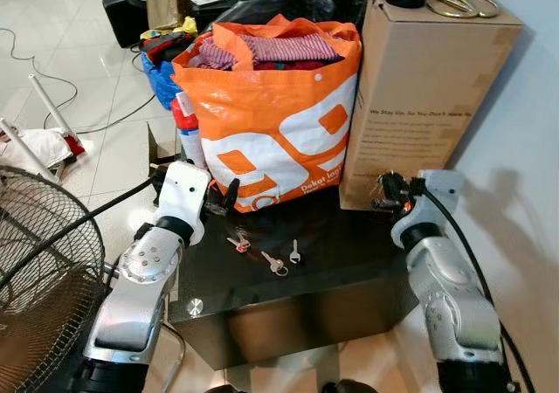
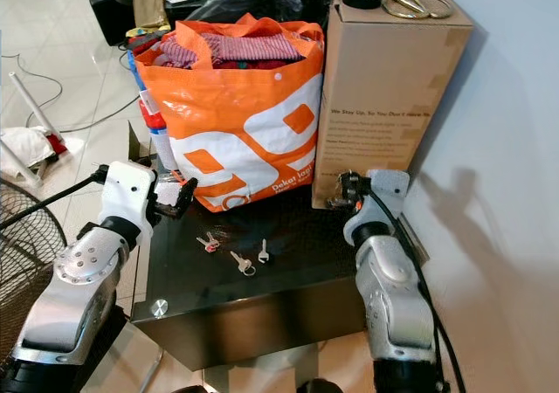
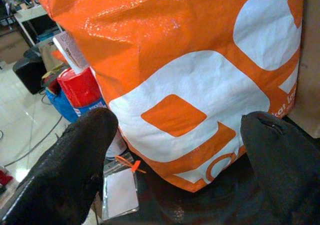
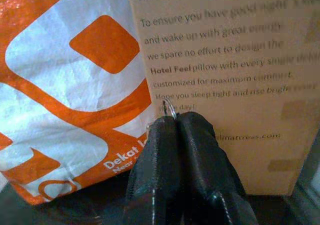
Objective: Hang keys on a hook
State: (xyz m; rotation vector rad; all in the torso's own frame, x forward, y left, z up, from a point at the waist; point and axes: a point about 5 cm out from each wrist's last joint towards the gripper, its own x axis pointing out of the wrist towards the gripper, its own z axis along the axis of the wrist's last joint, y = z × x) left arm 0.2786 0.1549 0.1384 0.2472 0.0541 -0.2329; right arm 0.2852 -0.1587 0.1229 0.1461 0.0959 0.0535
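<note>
Right gripper clenched on thin key ring; left gripper released. 3 keys on table: light, stiff, slippery, best pinched by ring.

Left end effector agape; right end effector pinched.

We saw two silver arms with rounded, jointed casings, the left forearm dotted with small dark screw holes. White blocky wrist housings capped each arm. A black cable ran along each arm. The left end effector had thick black fingers with a textured surface; the right end effector looked likewise matte black.
</note>
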